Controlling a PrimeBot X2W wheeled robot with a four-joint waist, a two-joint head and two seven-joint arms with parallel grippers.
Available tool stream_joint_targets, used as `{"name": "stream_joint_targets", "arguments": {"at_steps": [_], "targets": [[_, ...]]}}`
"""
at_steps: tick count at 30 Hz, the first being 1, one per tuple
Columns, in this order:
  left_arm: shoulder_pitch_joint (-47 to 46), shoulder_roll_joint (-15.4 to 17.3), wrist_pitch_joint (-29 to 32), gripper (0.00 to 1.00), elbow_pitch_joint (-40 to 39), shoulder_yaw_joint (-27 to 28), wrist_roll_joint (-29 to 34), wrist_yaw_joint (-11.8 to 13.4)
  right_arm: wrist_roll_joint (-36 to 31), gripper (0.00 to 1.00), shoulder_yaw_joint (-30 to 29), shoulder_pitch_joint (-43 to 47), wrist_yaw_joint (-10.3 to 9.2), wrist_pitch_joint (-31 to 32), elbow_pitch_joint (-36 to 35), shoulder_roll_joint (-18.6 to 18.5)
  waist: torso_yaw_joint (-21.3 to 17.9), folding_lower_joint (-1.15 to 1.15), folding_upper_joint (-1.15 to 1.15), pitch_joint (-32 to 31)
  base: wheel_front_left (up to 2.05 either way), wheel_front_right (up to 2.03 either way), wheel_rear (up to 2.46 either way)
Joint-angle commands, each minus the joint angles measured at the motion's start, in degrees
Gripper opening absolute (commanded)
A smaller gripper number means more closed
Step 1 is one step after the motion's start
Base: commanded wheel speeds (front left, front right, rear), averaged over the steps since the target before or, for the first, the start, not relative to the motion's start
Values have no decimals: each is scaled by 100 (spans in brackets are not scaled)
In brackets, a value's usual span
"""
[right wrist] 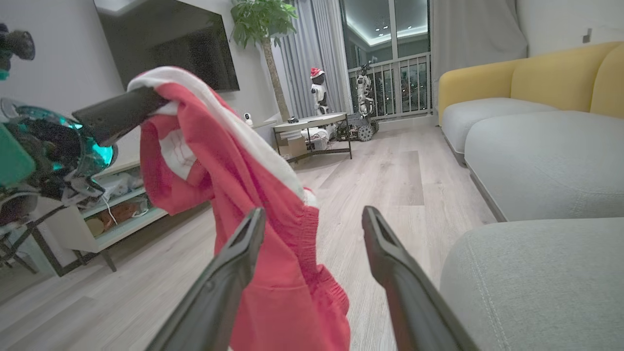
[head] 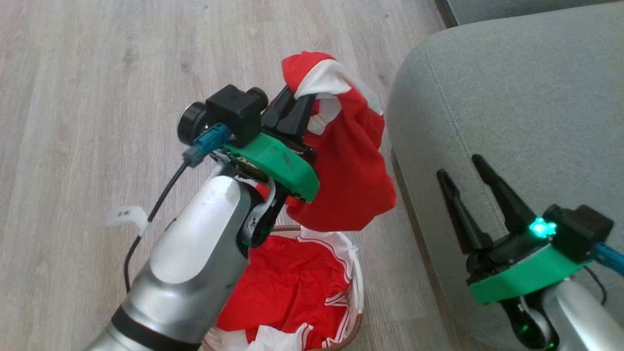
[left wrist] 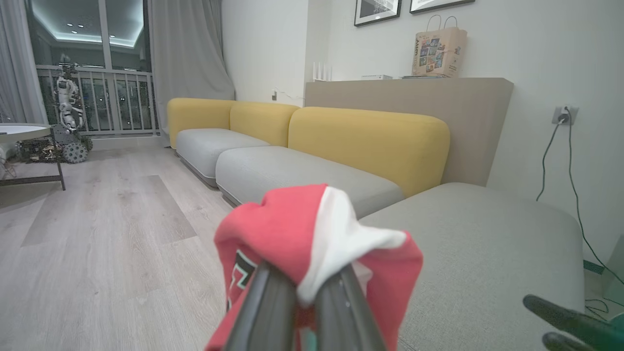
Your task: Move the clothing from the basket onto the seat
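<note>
Clamped in left tool (head: 300,100): clothing (head: 351,165), hanging right of the tips, above basket (head: 359,287), beside seat (head: 512,97). Right tool (head: 459,165): apart, empty, over seat.

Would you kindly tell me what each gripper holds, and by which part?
The left gripper pinches a red garment at a bunched fold on its white band. The right gripper is open and empty.

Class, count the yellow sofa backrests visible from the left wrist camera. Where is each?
3. The farthest yellow backrest is beside the curtain; the middle one adjoins it; the nearest, widest, abuts the beige partition. Others may lie out of frame.
</note>
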Motion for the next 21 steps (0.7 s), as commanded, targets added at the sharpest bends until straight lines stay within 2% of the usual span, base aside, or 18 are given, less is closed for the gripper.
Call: {"name": "stream_joint_targets", "arguments": {"at_steps": [1,7,13,21], "targets": [[-368,115,26,0,-244,165,57,29,-47,100,90,-90,-1,-28,-147,-89,-2,1,0,-1,0,0,0],[-416,150,157,0,-420,101,63,37,-43,100,258,-220,-1,-28,20,-73,23,1,0,-14,0,0,0],[-486,121,243,0,-454,-39,43,-26,-31,100,874,-750,-1,-28,515,-176,170,1,0,-16,0,0,0],[-566,26,295,0,-426,-385,-5,-134,205,100,2031,-1873,-1,-28,1411,-241,519,1,0,-13,0,0,0]]}}
